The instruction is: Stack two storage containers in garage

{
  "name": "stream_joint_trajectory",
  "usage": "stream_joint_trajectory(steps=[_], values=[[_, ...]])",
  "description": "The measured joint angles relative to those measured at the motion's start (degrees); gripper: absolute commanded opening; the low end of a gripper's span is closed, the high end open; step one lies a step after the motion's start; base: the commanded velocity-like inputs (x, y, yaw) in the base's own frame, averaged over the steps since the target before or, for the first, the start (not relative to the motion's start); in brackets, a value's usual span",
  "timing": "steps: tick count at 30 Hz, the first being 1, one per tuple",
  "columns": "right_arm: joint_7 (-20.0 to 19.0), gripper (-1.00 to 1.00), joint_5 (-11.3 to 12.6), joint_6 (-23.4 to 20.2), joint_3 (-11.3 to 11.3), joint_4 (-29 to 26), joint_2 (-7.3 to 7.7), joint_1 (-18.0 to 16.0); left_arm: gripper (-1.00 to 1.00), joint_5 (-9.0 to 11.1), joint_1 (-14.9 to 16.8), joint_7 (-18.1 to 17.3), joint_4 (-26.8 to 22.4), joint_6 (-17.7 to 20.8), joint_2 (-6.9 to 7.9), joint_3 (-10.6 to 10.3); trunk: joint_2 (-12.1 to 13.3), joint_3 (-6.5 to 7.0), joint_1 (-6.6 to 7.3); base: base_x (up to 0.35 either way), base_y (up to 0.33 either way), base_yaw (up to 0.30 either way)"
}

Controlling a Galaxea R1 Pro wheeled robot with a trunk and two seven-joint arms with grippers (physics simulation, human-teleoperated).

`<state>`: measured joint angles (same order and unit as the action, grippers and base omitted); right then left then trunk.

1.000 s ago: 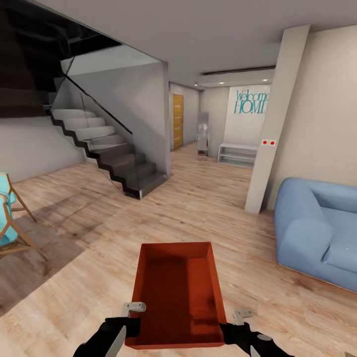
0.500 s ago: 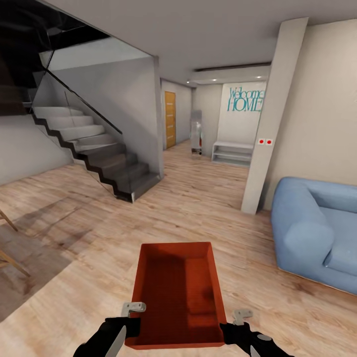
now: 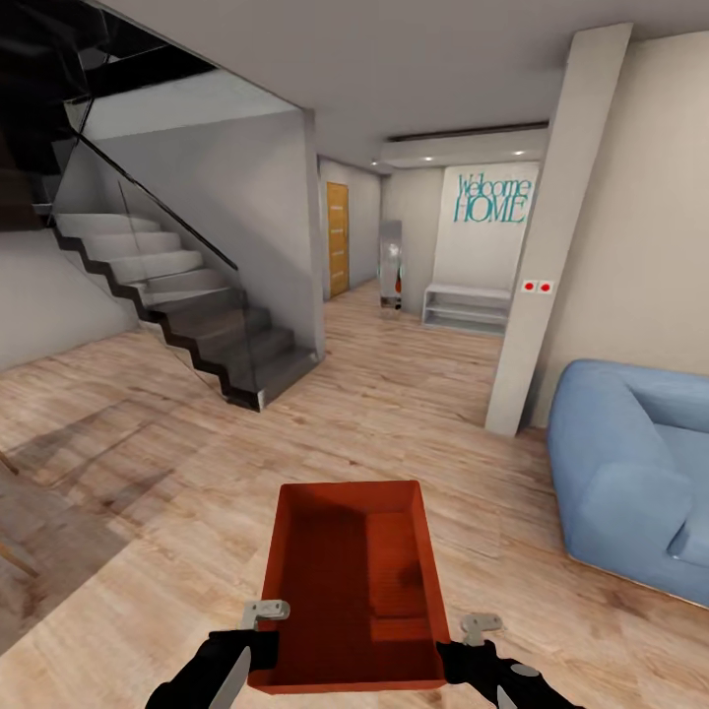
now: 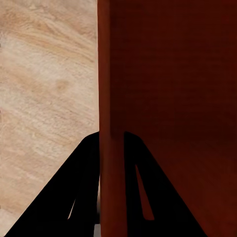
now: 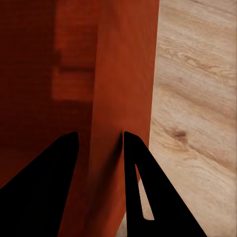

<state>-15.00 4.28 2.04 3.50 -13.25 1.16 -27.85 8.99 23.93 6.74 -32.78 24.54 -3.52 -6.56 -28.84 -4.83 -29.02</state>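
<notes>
A: Where the head view looks down over both arms, what sits nearest the robot?
B: One storage container (image 3: 347, 581), red-orange and open-topped, held level in front of the trunk above the wood-plank floor (image 3: 148, 473) of the living room. Its inside is empty.

A: How is it gripped?
B: The left pincer (image 3: 258, 630) is clenched on the near end of the container's left wall; the left wrist view shows the wall (image 4: 111, 123) running between the two dark fingers (image 4: 84, 197), one outside and one inside. The right pincer (image 3: 475, 638) is clenched on the right wall in the same way, and the right wrist view shows that wall (image 5: 123, 98) pinched between its fingers (image 5: 148, 197).

A: What lies around it?
B: A blue sofa (image 3: 630, 473) stands to the right, near a beige pillar (image 3: 551, 246) bearing two small red switches (image 3: 537, 287). To the left, well apart, a dark staircase (image 3: 187, 325) with a glass balustrade climbs upward.

A: And farther off?
B: A corridor leads ahead to an orange-brown door (image 3: 338, 239), a standing mirror (image 3: 391, 266), a low white shelf (image 3: 468, 307) and a wall lettered "Welcome HOME" (image 3: 489, 199) in teal.
</notes>
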Motion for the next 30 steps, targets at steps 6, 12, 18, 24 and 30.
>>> stream_joint_trajectory(steps=[6,12,18,24,30], values=[[0.0,-1.0,0.0,0.0,0.0,0.0,-0.01,0.0,-1.0,0.0,0.0,0.0,0.0,0.0,0.01,0.0,0.0,0.26,0.0,0.328,0.072,0.0],[0.0,-1.0,0.0,0.0,0.0,0.0,0.01,0.0,-1.0,0.0,0.0,0.0,0.0,0.0,0.0,0.0,0.0,0.27,0.0,0.328,0.003,0.0],[0.0,-1.0,0.0,0.0,0.0,0.0,0.0,0.0,-1.0,0.0,0.0,0.0,0.0,0.0,0.0,0.0,0.0,0.27,0.0,0.327,0.0,0.0],[0.0,-1.0,0.0,0.0,0.0,0.0,0.01,0.0,-1.0,0.0,0.0,0.0,0.0,0.0,0.0,0.0,0.0,0.27,0.0,0.328,0.0,0.0],[0.1,-1.0,0.0,0.0,0.0,0.0,-0.04,0.0,-1.0,0.0,0.0,0.0,0.0,0.0,0.01,0.0,0.0,0.27,0.0,0.328,0.0,0.0]])
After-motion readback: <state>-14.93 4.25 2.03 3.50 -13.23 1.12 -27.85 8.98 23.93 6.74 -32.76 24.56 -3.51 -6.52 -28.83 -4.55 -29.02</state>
